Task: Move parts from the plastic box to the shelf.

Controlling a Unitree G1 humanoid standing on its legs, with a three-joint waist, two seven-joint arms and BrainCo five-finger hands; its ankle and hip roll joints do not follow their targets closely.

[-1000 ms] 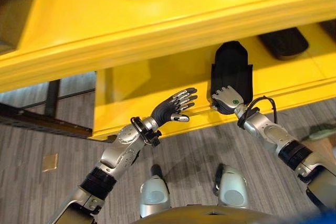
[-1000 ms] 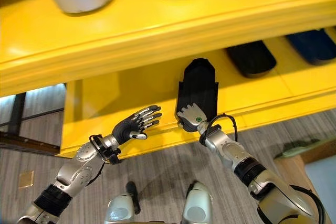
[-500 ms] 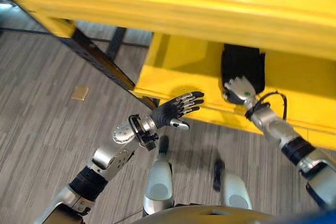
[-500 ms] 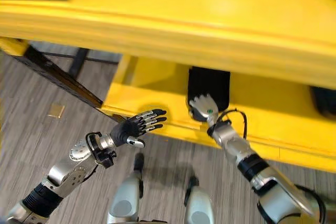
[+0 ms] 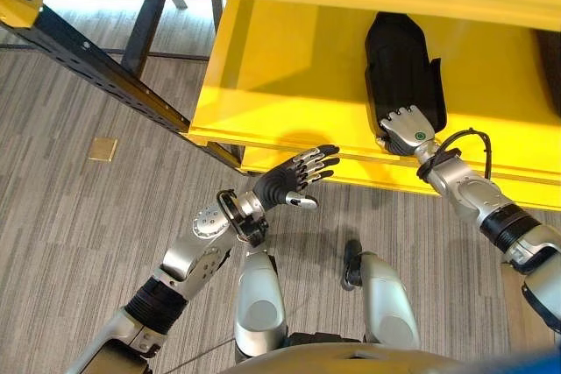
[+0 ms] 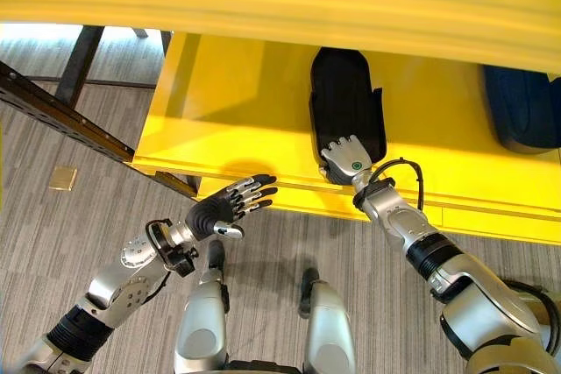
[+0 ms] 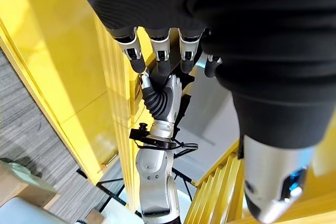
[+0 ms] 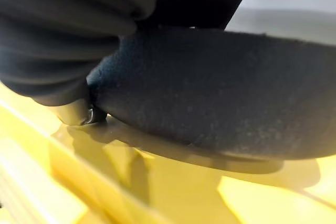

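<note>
- Grey wood-pattern floor [image 5: 79,216] lies nearest, under both arms.
- Left robot hand [image 5: 294,178] hovers just off the front lip of the yellow metal shelf [image 5: 289,85], fingers straight and spread, holding nothing.
- Right robot hand [image 5: 405,129] holds the near end of the black flat moulded part [image 5: 399,67], just over the lower shelf board. Fingers seem draped over the part's edge; in the right wrist view they press on its dark surface [image 8: 220,98]. It's a real grip, not just contact.
- Change: a second ago the camera looked higher, with the upper board and silver pots visible; now it looks lower, at floor and lower board. That's camera shift. The part is still held in the right hand, and the left hand is open as before.
- Meaning, as a judgement: this part is still being moved into place; release and withdrawal look next.
- Farther right, a dark blue part [image 6: 526,111] lies on the same board.
</note>
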